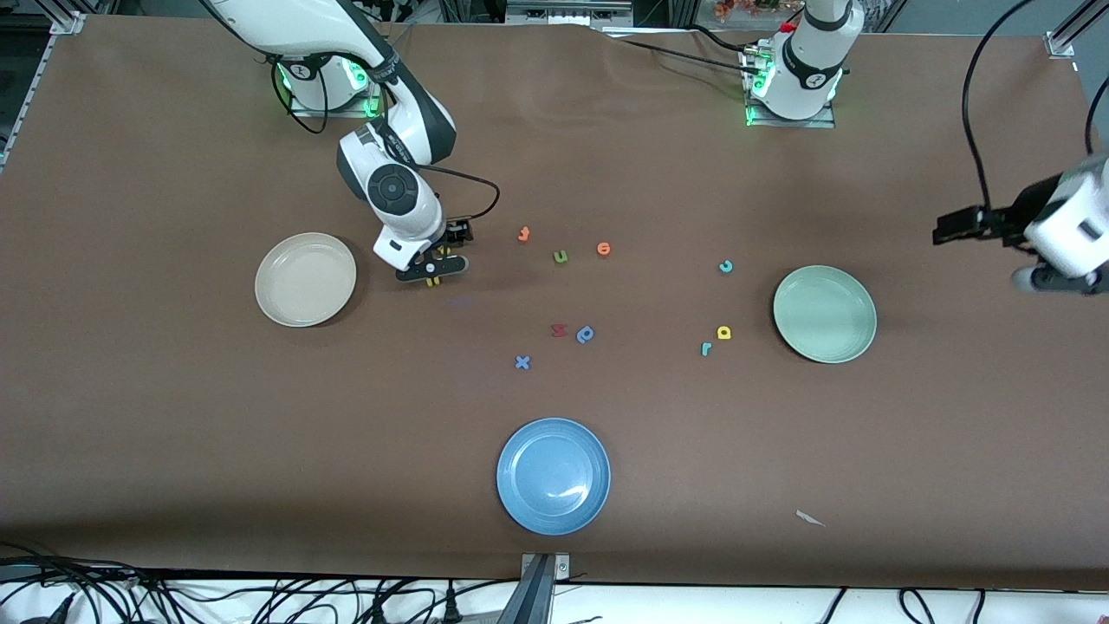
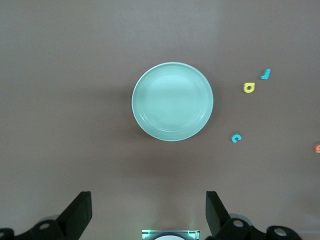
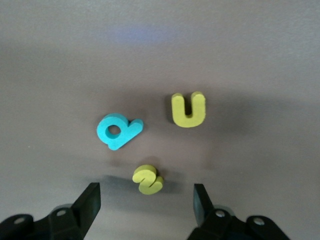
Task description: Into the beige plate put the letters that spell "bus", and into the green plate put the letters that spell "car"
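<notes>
— Where does the right tool sit?

— Low over the bench beside the beige plate, jaws apart, holding nothing. The yellow s lies flat between its fingers, the teal b and yellow u just past it, the b's stem pointing toward the u.

— And the left tool?

— It's moving, jaws wide, above the green plate; the teal c, yellow a and teal r lie beside that plate.

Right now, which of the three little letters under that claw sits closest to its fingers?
The yellow s. It lies between the right gripper's open fingers, while the yellow u and the teal b lie farther out from them.
</notes>
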